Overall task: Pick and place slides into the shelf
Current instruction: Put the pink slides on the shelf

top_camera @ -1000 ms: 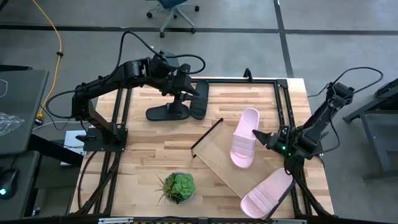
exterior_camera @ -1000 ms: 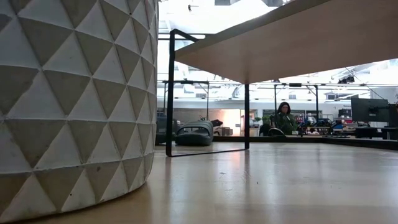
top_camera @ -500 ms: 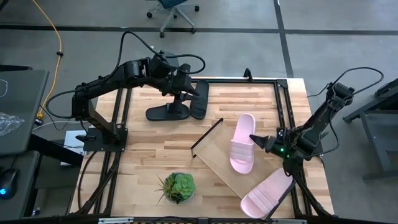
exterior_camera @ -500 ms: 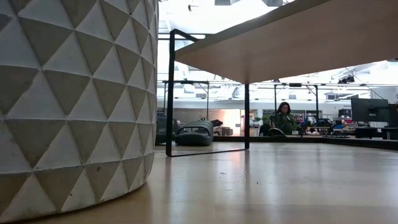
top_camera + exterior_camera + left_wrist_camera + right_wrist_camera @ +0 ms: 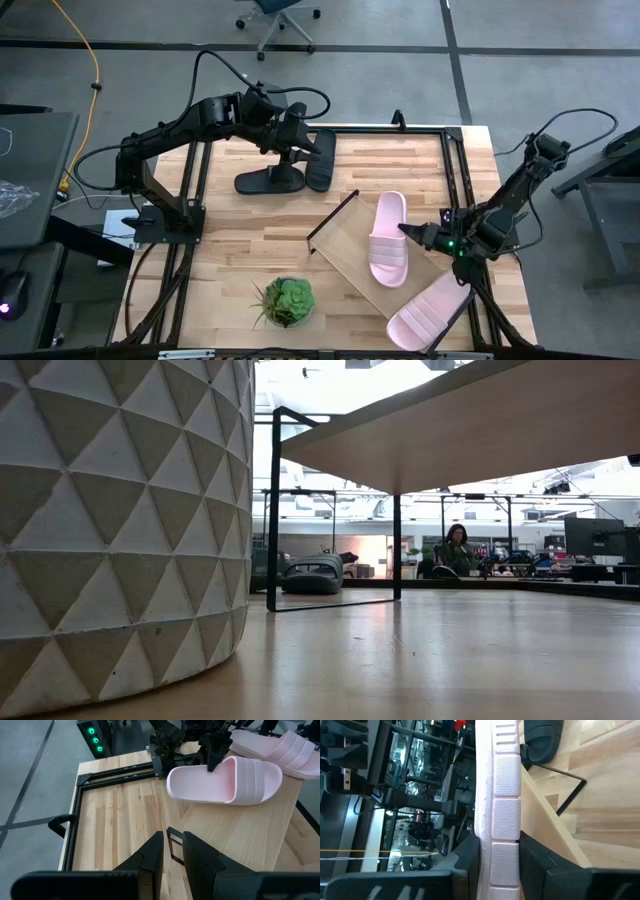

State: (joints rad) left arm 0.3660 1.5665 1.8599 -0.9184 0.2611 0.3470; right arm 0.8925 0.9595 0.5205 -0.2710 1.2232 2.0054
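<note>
A pale pink slide (image 5: 388,238) sits over the light-wood shelf (image 5: 345,245), which lies aslant on the table, and my right gripper (image 5: 408,232) is shut on it. The slide's heel points to the far edge. The second pink slide (image 5: 430,310) lies at the shelf's near right end. Two black slides (image 5: 268,181) (image 5: 320,160) rest on the table at the far left. My left gripper (image 5: 292,152) hovers high above them, fingers a narrow gap apart (image 5: 172,837), touching nothing. My right gripper pinches the pink slide by its right side rim (image 5: 220,767), behind the strap, with one finger on the footbed (image 5: 212,760) and one under the ribbed sole (image 5: 502,785). It comes level from the table's right, across the slide. The slide stays flat, low over the shelf; whether it touches the shelf I cannot tell.
A potted green plant (image 5: 285,300) stands near the table's near edge; its faceted pot (image 5: 120,530) fills the low view's left. A black metal frame (image 5: 452,170) runs along the table's far and right sides. Bare planks lie between the black slides and the shelf. A person (image 5: 457,550) sits far behind.
My right gripper has moved toward the table's left and near edges, carrying the pink slide farther over the shelf board. The slide has turned a little and now lies more in line with the near-far direction.
</note>
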